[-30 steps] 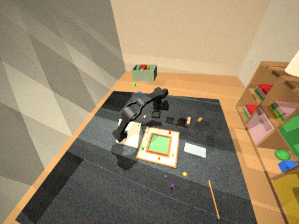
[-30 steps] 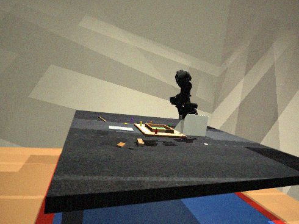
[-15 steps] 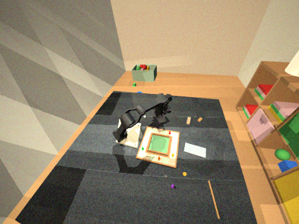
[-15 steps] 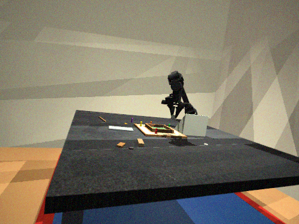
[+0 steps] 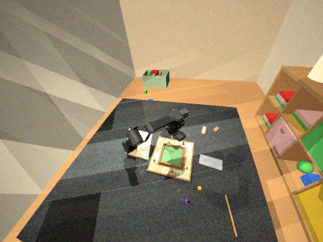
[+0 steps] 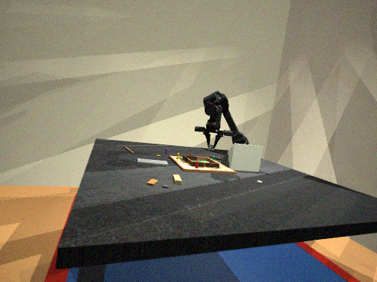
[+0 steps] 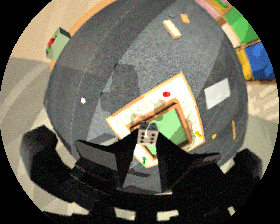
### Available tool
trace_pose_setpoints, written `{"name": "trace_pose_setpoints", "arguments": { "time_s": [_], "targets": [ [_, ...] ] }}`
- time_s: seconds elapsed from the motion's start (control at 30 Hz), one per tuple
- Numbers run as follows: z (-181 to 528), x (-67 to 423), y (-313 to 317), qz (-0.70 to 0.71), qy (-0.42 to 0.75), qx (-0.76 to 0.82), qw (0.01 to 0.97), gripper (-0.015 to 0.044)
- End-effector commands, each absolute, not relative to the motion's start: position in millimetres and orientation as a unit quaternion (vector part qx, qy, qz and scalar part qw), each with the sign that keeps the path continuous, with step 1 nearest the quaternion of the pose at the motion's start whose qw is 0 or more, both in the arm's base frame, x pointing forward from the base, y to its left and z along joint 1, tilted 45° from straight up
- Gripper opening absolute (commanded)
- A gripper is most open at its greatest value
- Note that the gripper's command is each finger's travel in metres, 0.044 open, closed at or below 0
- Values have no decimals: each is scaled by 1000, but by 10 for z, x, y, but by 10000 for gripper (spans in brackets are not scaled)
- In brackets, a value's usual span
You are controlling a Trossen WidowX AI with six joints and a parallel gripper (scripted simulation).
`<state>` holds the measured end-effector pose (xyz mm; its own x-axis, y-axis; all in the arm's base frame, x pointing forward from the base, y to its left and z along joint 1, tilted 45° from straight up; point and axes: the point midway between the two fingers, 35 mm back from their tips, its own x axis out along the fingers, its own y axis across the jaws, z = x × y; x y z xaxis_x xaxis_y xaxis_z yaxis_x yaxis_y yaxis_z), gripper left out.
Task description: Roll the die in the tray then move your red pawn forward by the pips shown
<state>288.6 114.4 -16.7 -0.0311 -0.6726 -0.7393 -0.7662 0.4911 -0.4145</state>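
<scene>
gripper hangs above the board, near the board's far edge as the top view has it, its two dark fingers clamped on the die. the die is a small pale cube with dark pips; it has no long axis to speak of, and one pipped face looks toward the wrist camera, though the pip count is too blurred to read. which face points up cannot be told. in the wrist view the die sits between the fingertips, over the brown rim of the tray and lifted off it. the tray, green inside and walled in brown, sits in the middle of the pale square board, which lies around the centre of the dark tabletop, turned slightly askew to the table's edges. red pawn stands upright on the board's border strip, on the side nearest the exterior camera; in the wrist view it shows as a red dot on the border. small green, yellow and orange pawns stand on other sides of the border. the arm reaches from its pale base block, just beside the board, toward the table's far edge. two tan blocks lie near the far right corner of the table, a flat grey card beside the board's right side, a thin wooden stick toward the near right corner.
</scene>
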Motion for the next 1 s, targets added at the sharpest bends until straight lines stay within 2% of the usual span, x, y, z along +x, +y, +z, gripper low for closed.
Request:
{"name": "trace_pose_setpoints", "arguments": {
  "time_s": [0.0, 0.73, 0.97],
  "targets": [
    [-106, 2907, 1030, 81, 713, -527, 456, 0],
    [257, 2939, 336, 274, 665, -639, 272, 0],
    [259, 2928, 308, 287, 663, -635, 272, 0]
  ]
}}
